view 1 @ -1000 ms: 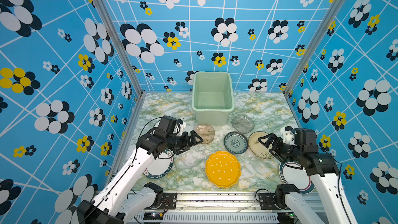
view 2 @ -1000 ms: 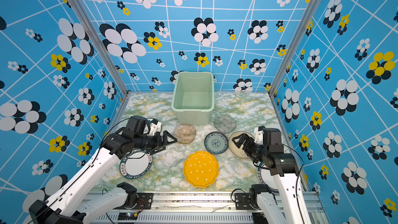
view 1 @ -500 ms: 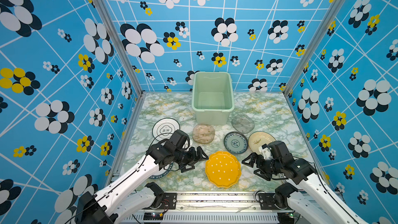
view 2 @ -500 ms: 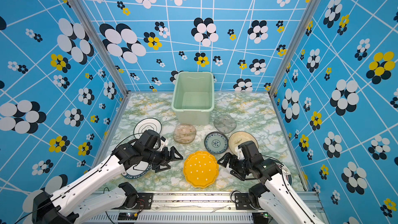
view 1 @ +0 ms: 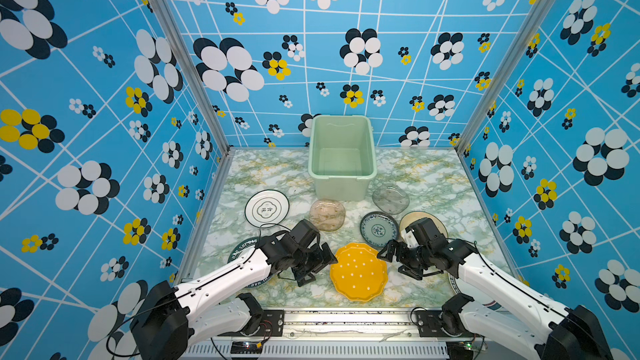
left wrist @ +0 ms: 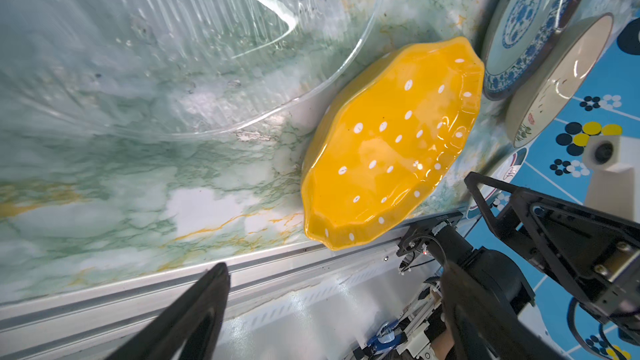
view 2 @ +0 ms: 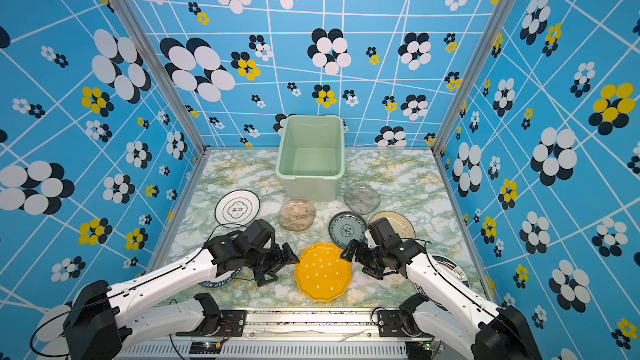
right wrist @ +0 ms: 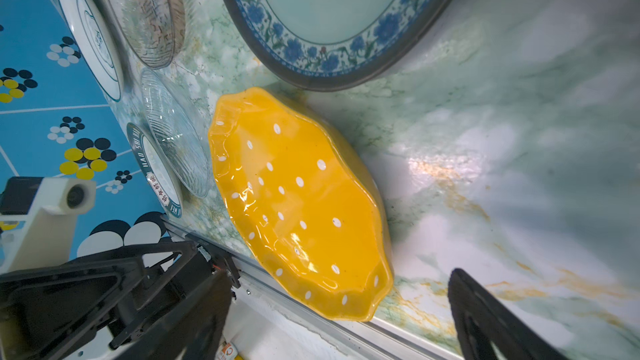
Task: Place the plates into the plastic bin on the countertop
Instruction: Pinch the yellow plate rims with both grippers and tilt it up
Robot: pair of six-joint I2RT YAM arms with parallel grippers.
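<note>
Both arms had closed in on the yellow plate. Left gripper and right gripper flanked it, jaws apart.

Green-and-white marbled surface carrying a bin and loose plates.
The mint bin stands at the back. In front of it lie a white dark-rimmed plate, brown glass plate, grey glass plate, blue-patterned plate and cream plate. A yellow dotted plate lies near the front edge, just beside a clear glass plate.
</note>
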